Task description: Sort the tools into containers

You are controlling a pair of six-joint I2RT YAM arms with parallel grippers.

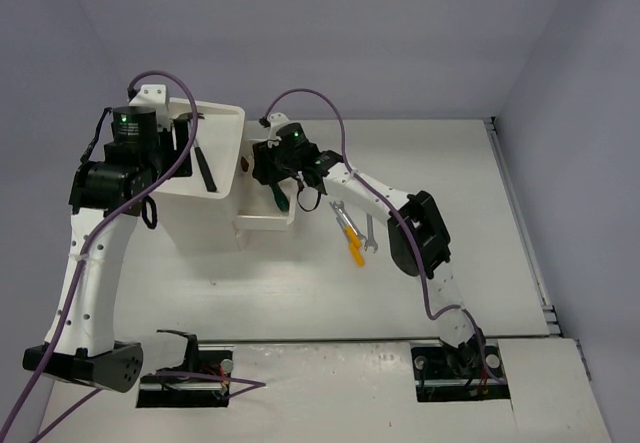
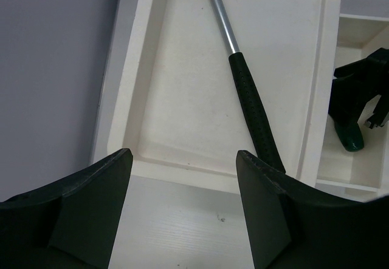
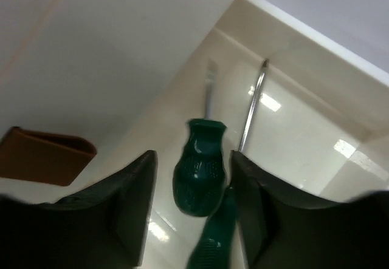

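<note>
**Both pincers spread at the cabinet**

Left gripper [image 2: 182, 156]: fingers apart, empty. Ahead of it the hammer [image 2: 249, 99] lies in the top tray [image 2: 152, 68], its head cut off and its grip end hidden behind one finger.

Right gripper [image 3: 193, 156]: spread astride the green screwdriver [image 3: 200, 172] in the open drawer [image 3: 304, 135], with a gap on one side. The second green blur beside it could be a tool or a reflection; cannot tell.

Pale print on the left arm's housing [image 1: 133, 131] is unreadable.

Only the overhead view shows the yellow screwdriver [image 1: 356, 253] and wrenches [image 1: 369, 235], back toward the right elbow.

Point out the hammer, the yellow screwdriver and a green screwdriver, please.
hammer [image 2: 250, 108]: left wrist view, on its black grip.
yellow screwdriver [image 1: 355, 250]: top external view, on its yellow handle.
green screwdriver [image 3: 199, 170]: right wrist view, on its green handle.
</note>
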